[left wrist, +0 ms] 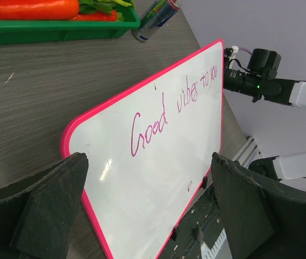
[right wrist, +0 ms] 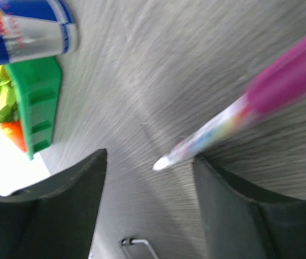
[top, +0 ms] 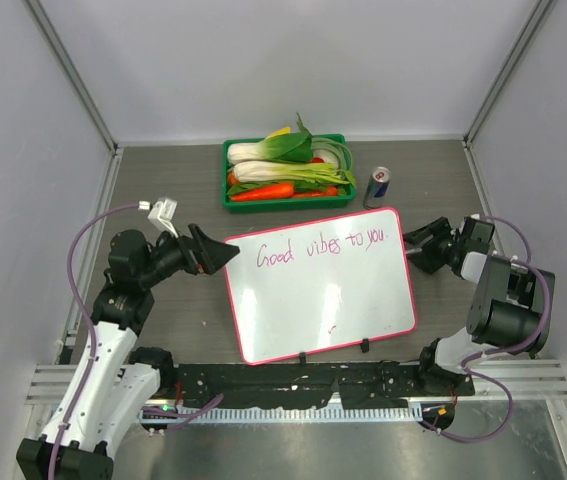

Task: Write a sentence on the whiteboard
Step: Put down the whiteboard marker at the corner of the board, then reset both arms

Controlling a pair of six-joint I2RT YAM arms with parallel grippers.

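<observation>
Grey wood-grain tabletop [top: 163, 170], white walls [top: 263, 70] around. Flat on it, mid-width by the near edge, is the whiteboard [top: 343, 300], slightly skewed, clips toward me. The sentence [top: 323, 247] "Good vibes to you" runs along its far side, so the writing looks done to me.

My left hand [top: 221, 252] is wide open and holding nothing, at the board's far-left corner, hovering well above it. My right hand [top: 421, 248] is off the far-right corner, just past "you", jaws spread and clamped on nothing.

The marker [right wrist: 239, 113] is blurred in the right wrist view, tip beside one finger [right wrist: 233, 210]; can't tell if they touch. The green tray [top: 231, 200] and can [top: 378, 186] sit toward the far edge, out of the writing path.
</observation>
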